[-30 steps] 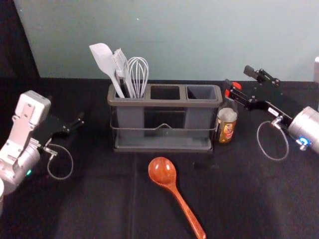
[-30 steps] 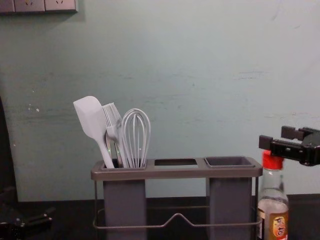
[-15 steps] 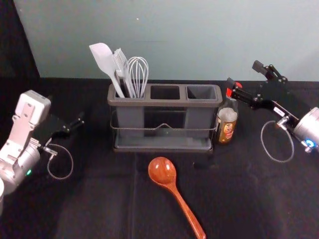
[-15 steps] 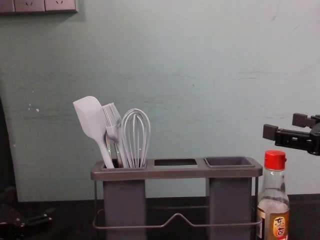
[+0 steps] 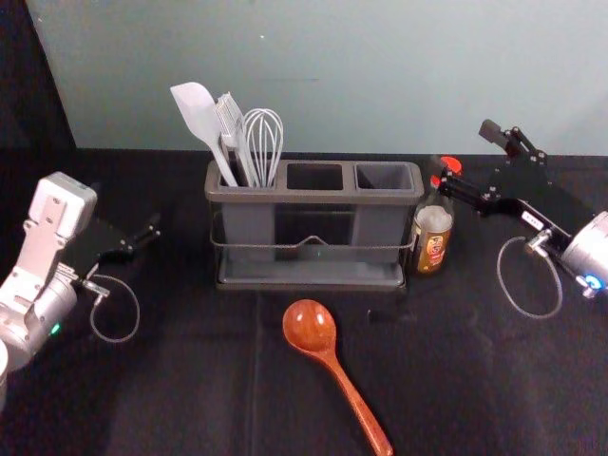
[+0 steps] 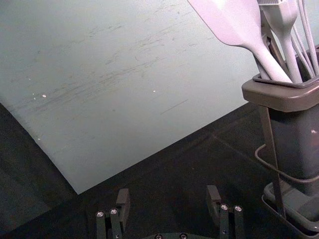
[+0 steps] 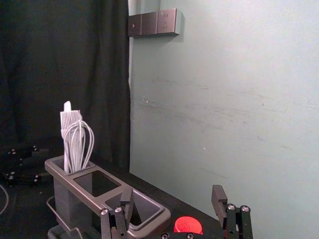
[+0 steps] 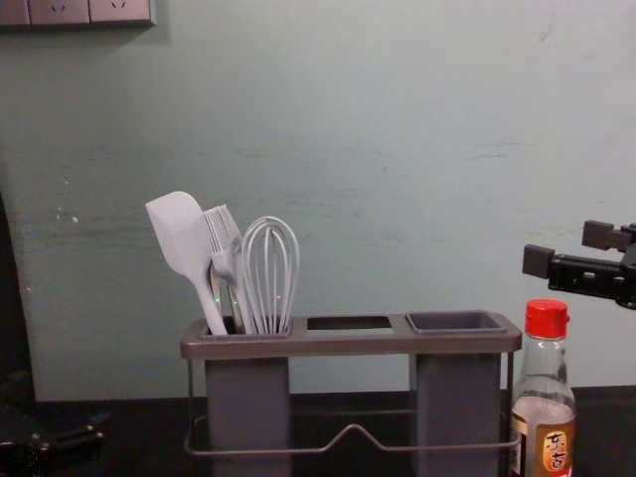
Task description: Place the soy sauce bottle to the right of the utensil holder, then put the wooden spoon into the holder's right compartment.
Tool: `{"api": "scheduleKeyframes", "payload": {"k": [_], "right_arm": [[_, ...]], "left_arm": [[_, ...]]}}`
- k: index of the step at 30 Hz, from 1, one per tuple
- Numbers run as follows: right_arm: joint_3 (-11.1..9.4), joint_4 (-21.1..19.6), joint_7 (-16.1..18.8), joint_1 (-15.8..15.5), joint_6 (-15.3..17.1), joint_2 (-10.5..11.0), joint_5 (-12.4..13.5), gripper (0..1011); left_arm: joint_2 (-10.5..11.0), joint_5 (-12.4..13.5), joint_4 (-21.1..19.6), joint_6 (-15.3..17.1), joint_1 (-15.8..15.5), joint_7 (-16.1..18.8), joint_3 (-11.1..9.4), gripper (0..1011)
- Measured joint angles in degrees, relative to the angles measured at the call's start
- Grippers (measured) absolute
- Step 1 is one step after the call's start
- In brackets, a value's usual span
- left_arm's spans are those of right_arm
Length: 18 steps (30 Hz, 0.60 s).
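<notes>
So the soy sauce bottle [image 5: 432,233] is standing upright just to the right of the utensil holder [image 5: 315,197], red cap on, and the chest view lets you read 东古 on its label. The right tool [image 5: 467,153] is wide open above it, gripping nothing. Wooden spoon [image 5: 311,327]? Lying on the black tabletop [image 5: 199,380] in front of the holder, bowl end nearest it. Left tool [image 5: 126,209] is parked off to the left, also open.

Head looks down, nearer chest across, wrists aslant; all share the holder [image 5: 313,197].
</notes>
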State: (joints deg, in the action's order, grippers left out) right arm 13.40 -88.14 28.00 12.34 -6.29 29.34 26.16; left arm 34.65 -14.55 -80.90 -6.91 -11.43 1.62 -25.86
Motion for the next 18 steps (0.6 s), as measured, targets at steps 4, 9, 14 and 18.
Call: {"api": "scheduleKeyframes", "payload": {"k": [4, 9, 14, 18], "right_arm": [[0.0, 0.0, 0.0, 0.0, 0.0, 0.0, 0.0, 1004], [0.0, 0.0, 0.0, 0.0, 0.1, -0.1, 0.1, 1004], [0.0, 0.1, 0.0, 0.0, 0.1, -0.1, 0.1, 1004], [-0.1, 0.1, 0.0, 0.0, 0.1, -0.1, 0.1, 1004]], "left_arm": [[0.0, 0.0, 0.0, 0.0, 0.0, 0.0, 0.0, 1005], [0.0, 0.0, 0.0, 0.0, 0.0, 0.0, 0.0, 1005], [0.0, 0.0, 0.0, 0.0, 0.0, 0.0, 0.0, 1005], [0.0, 0.0, 0.0, 0.0, 0.0, 0.0, 0.0, 1005]]}}
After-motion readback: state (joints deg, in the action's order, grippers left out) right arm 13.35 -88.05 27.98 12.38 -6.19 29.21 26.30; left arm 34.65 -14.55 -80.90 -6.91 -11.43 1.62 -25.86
